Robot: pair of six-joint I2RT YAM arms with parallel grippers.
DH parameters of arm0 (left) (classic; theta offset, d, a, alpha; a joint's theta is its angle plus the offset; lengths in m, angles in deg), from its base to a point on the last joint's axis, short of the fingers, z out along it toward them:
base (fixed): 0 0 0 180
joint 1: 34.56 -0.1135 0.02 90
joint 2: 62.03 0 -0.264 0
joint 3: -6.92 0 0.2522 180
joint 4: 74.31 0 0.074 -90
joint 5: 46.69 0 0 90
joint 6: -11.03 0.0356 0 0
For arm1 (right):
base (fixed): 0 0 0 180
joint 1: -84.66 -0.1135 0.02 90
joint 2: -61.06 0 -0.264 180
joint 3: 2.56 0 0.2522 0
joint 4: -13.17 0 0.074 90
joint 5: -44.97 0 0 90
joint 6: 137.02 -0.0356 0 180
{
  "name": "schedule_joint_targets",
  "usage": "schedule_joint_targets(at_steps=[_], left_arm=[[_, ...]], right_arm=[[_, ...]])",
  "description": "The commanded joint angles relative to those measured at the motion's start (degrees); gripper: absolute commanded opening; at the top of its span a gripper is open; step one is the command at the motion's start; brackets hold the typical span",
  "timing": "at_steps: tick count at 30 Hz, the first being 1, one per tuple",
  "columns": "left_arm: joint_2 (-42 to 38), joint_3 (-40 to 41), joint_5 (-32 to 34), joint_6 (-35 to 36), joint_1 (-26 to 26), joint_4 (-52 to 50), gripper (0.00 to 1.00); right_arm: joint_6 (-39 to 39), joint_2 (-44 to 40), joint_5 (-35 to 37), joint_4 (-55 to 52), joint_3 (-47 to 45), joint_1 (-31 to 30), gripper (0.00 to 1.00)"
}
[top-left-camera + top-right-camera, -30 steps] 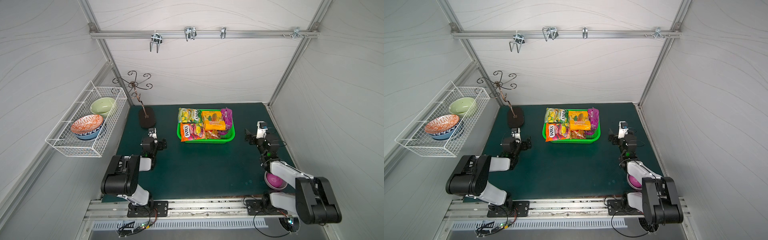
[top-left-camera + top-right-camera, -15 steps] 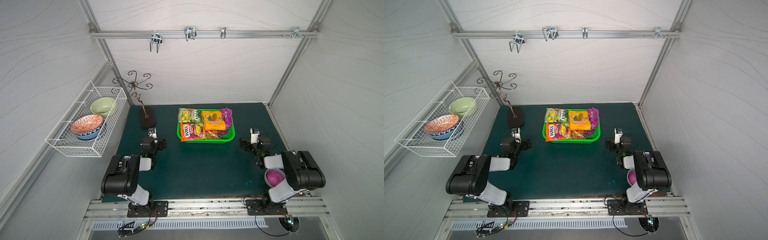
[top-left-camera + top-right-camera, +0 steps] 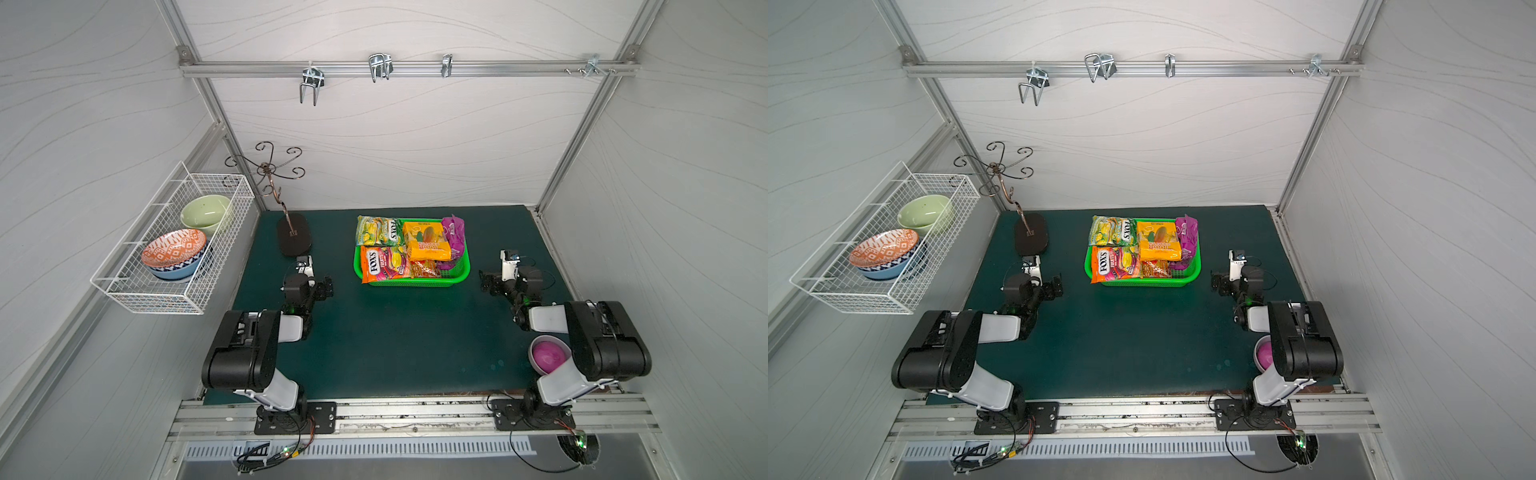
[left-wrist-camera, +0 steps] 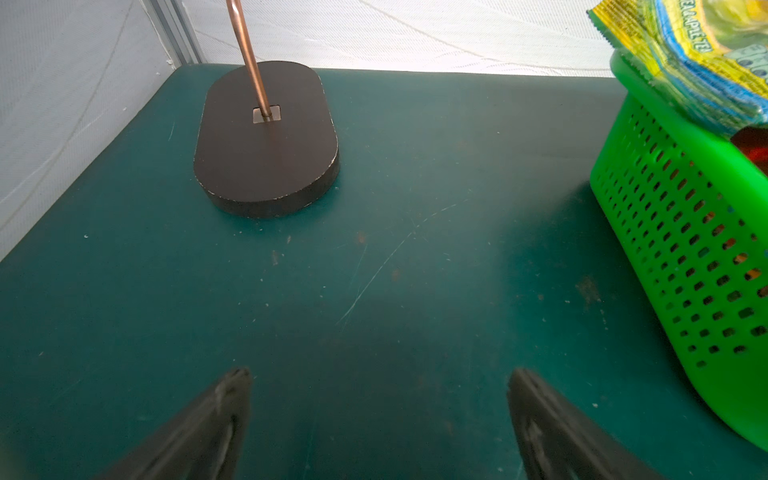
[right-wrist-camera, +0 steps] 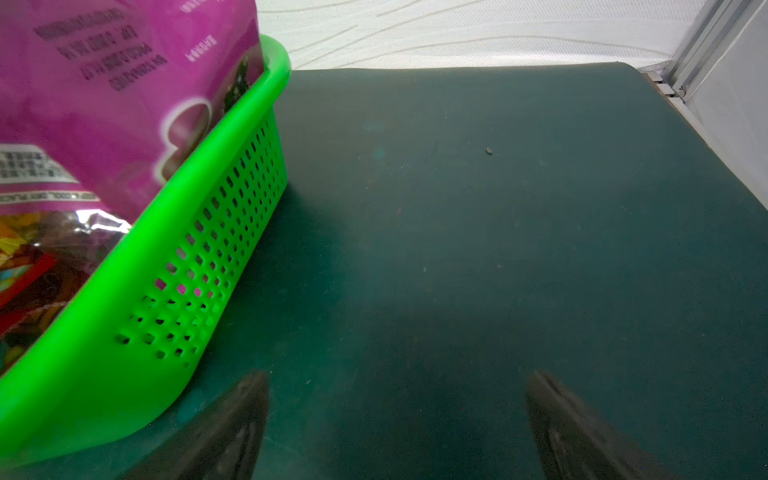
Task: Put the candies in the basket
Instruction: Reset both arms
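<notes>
Basket (image 3: 411, 282) noted bright green, walls perforated in dotted rows. 4 bags recorded: yellow-green FOX'S bag (image 3: 378, 230), red-orange FOX'S bag (image 3: 380, 266), yellow-orange bag (image 3: 428, 245), purple bag (image 3: 454, 232). Mat (image 3: 395, 340) seen dark teal. Patterned bowl (image 3: 174, 249) marked with orange-and-white diamonds; plain bowl (image 3: 205, 212) pale green.

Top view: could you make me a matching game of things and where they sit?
1. purple glossy candy bag
2. orange patterned ceramic bowl
3. white bowl with purple lining
4. dark oval stand base

A. white wire wall basket
B. green mat, beside the right arm
C. bright green plastic basket
D. green mat, ahead of the left gripper

Pairs: 1-C, 2-A, 3-B, 4-D.
</notes>
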Motion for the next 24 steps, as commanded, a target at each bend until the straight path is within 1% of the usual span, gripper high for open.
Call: schedule_joint_targets(at_steps=[1,11,14,24], left_arm=[[-0.02,-1.38,0.71,-0.42,0.1,2.8,1.0],[0.08,-1.55,0.79,-0.43,0.1,2.49,1.0],[0.3,-2.31,1.94,-0.72,0.18,1.28,1.0],[0.16,-1.89,1.85,-0.95,0.1,1.96,1.0]], right_arm=[[-0.26,-0.41,-0.7,-0.92,0.48,0.01,0.99],[-0.25,-0.54,-0.72,-0.95,0.48,-0.01,0.99],[-0.28,-0.56,-0.68,-0.92,0.48,0.03,0.99],[-0.36,-0.63,-0.72,-0.87,0.39,0.04,0.99]])
